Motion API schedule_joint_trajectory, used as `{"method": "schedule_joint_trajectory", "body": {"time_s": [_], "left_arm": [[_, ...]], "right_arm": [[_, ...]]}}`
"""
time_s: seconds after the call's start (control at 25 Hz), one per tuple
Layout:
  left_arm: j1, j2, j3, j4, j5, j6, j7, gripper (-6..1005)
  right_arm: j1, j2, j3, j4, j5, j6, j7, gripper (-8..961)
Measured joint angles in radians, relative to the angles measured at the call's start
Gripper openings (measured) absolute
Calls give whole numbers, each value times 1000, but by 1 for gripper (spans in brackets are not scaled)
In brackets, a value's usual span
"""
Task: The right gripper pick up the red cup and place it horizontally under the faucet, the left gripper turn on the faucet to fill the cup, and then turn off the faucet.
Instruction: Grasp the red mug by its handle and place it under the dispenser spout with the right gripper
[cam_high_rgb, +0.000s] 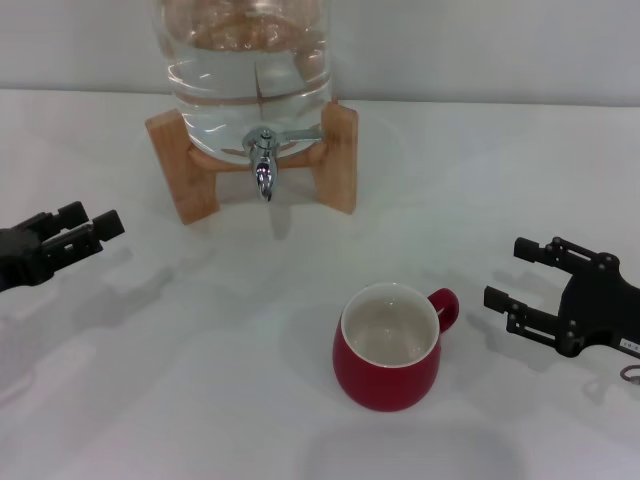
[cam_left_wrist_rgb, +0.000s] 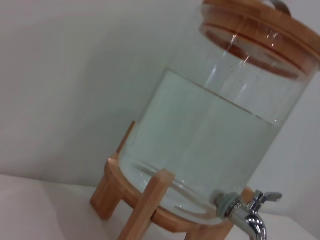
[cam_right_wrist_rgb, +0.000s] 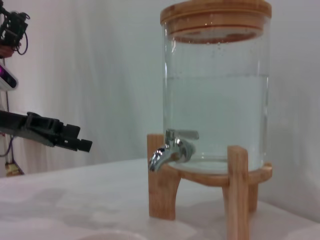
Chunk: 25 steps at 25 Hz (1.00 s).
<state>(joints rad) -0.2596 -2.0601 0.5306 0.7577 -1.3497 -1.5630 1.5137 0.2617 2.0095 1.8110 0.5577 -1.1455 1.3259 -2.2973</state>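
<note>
- Jug on its stand: bumping it could spill water.
- Cup stands upright, well short of the faucet; a clumsy grab could tip it.
- My right gripper is spread open beside the cup's handle; my left gripper looks nearly closed, far off.

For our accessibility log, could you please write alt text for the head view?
A red cup stands upright on a white table, short of the faucet on a clear water jug in a wooden stand. The left gripper and the open right gripper wait at either side, touching nothing.
</note>
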Motion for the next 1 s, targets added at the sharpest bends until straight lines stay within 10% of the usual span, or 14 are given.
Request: {"method": "schedule_joint_trajectory", "body": {"time_s": [1.0], "left_arm": [[-15, 1, 0, 5, 0, 5, -17, 848]], "right_arm": [[11, 3, -295, -24, 220, -216, -189, 643]]}}
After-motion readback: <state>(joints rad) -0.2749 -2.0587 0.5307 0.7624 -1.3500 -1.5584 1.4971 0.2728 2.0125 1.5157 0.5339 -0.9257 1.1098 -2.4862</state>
